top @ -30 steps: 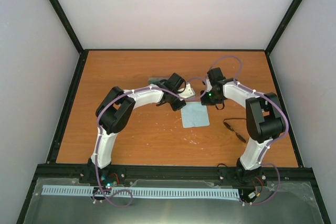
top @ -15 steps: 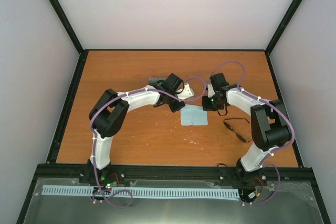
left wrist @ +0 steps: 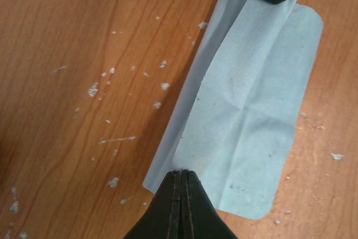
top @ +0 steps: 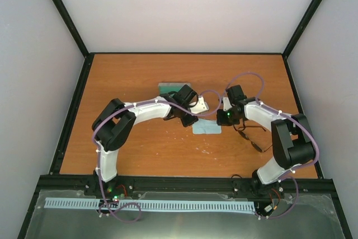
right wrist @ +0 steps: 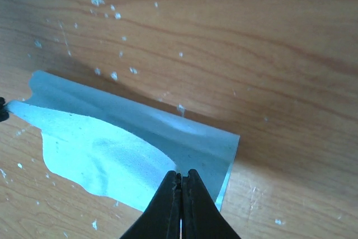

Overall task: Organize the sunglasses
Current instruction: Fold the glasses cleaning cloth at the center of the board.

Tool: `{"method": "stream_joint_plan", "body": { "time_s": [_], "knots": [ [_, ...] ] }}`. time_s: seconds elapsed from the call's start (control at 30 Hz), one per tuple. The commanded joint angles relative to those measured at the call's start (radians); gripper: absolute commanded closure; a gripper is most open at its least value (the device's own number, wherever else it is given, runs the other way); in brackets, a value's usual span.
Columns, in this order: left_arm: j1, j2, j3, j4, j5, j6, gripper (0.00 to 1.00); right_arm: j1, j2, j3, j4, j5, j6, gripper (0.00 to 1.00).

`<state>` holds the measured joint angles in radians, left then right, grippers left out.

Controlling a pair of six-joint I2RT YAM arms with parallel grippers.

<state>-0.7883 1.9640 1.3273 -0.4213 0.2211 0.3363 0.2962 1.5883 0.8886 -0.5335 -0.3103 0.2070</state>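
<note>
Since a second ago you have pulled both wrists toward 6 o'clock, and the pale blue cloth (left wrist: pixel 246 110), flat then, is now doubled over itself. Your left gripper (left wrist: pixel 180 173) is pressed together on the folded edge at one corner, and your right gripper (right wrist: pixel 180 176) pinches the same edge at the other. The sunglasses (top: pixel 253 141) lie untouched on the table (top: pixel 128 76) at 4 o'clock from the cloth, beside the right arm. The green case (top: pixel 168 87) sits at 11 o'clock.
</note>
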Motion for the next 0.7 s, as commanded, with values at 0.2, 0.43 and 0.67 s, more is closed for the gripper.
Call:
{"method": "stream_joint_plan", "body": {
  "time_s": [0.2, 0.43, 0.67],
  "knots": [
    [-0.053, -0.042, -0.042, 0.008, 0.021, -0.022, 1.0, 0.007, -0.02, -0.061, 0.027, -0.038, 0.002, 0.97],
    [-0.057, -0.045, -0.046, -0.001, 0.018, -0.024, 0.99, 0.007, -0.043, -0.088, 0.027, -0.067, -0.003, 0.87],
    [-0.058, -0.064, -0.071, -0.004, 0.021, -0.027, 0.99, 0.007, -0.064, -0.112, 0.027, -0.108, -0.006, 0.82]
  ]
}}
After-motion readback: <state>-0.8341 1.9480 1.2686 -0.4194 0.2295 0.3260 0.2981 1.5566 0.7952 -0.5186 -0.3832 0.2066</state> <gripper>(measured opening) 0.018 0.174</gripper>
